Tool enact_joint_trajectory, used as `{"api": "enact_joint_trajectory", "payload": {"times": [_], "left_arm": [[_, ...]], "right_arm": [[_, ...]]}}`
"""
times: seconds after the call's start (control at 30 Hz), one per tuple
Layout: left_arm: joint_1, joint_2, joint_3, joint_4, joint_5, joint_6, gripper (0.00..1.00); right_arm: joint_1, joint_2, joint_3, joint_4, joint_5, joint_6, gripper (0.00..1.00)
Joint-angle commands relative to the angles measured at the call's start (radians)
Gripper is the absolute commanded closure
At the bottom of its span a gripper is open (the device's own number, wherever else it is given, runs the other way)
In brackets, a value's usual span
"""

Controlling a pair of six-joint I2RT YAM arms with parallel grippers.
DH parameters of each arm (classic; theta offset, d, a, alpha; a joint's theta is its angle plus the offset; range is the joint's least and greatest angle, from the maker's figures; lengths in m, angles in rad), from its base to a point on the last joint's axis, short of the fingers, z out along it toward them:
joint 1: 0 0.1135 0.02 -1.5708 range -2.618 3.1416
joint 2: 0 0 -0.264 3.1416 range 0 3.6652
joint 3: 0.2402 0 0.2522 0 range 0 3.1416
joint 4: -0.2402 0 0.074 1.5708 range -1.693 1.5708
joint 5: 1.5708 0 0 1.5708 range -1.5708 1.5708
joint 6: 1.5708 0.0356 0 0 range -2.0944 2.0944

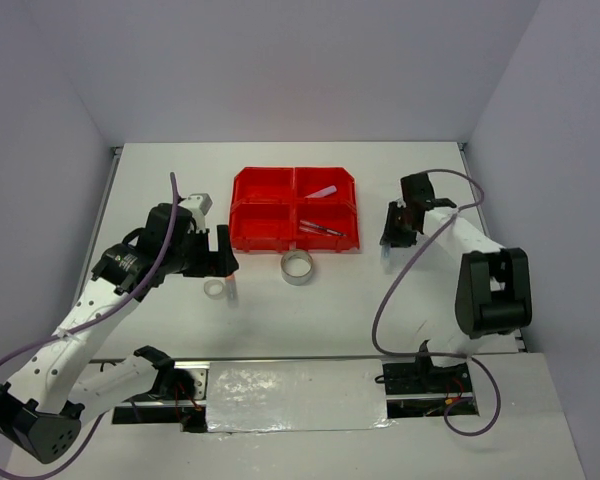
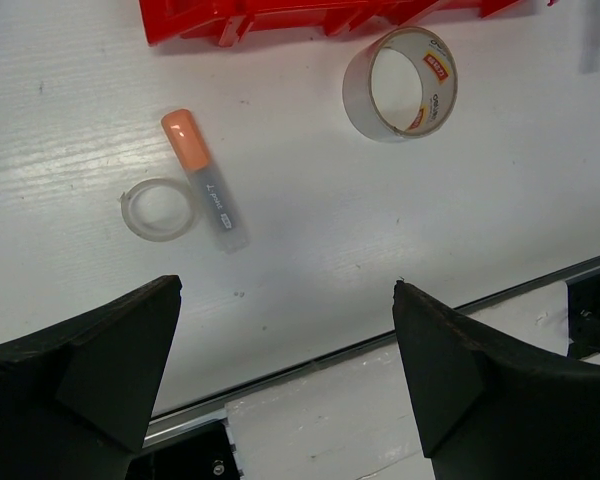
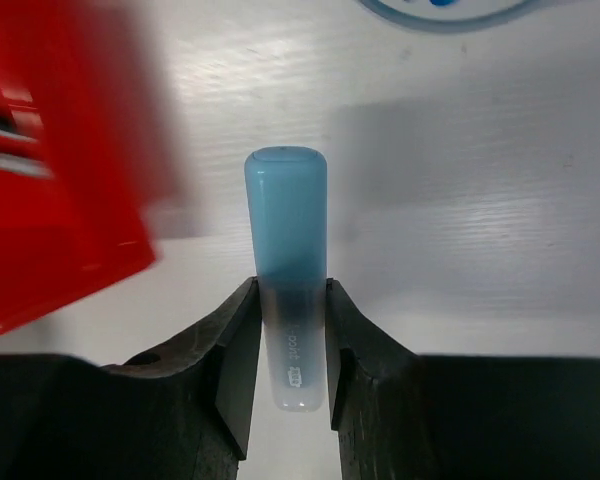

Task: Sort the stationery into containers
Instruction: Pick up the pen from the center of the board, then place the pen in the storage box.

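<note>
Tape rings [image 2: 400, 82] [image 2: 158, 208] number two — left pincer [image 2: 285, 290] agape, right pincer [image 3: 290, 290] clamped on one blue-capped stick [image 3: 285, 210].

The desk [image 1: 180, 190] is seen brightly and evenly lit from above in the top view, and only soft, faint shadows are thrown on it. Glare is picked up on the shiny strip [image 1: 300, 395] at the near edge. In the left wrist view the tape ring [image 2: 400, 70] is rendered sharp. In the right wrist view the tray [image 3: 50, 200] is smeared by blur, the stick [image 3: 285, 220] is kept crisp, and a grey shadow is cast to its right.
</note>
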Motion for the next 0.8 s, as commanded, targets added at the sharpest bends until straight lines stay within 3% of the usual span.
{"api": "enact_joint_trajectory", "payload": {"times": [0.0,0.1,0.17,0.23,0.3,0.4,0.5,0.63,0.77], "left_arm": [[0.007,-0.012,-0.004,0.021,-0.015,0.0,0.01],[0.007,0.001,0.007,0.032,-0.015,-0.019,0.01],[0.007,0.008,0.022,0.035,-0.014,-0.037,0.01],[0.007,0.013,0.042,0.035,-0.015,-0.054,0.01],[0.007,0.014,0.056,0.032,-0.046,-0.057,0.01],[0.007,0.018,0.088,0.006,-0.066,-0.056,0.01],[0.009,0.002,0.102,-0.005,-0.086,-0.051,0.01],[0.01,-0.013,0.108,-0.017,-0.092,-0.051,0.01],[0.01,-0.044,0.108,-0.031,-0.115,-0.042,0.01]], "right_arm": [[0.016,-0.146,0.059,0.074,-0.103,0.169,1.0],[0.041,-0.155,0.099,0.156,-0.102,0.429,1.0],[0.102,-0.131,0.145,0.176,0.02,0.567,1.0],[0.192,-0.068,0.237,0.13,0.221,0.822,1.0],[0.234,0.015,0.333,0.108,0.283,0.894,1.0],[0.265,0.237,0.662,0.041,0.196,0.977,1.0],[0.298,0.402,0.864,-0.025,0.168,1.047,1.0],[0.332,0.488,0.955,-0.132,0.261,1.128,0.99],[0.345,0.45,0.85,-0.102,0.347,1.189,0.99]]}}
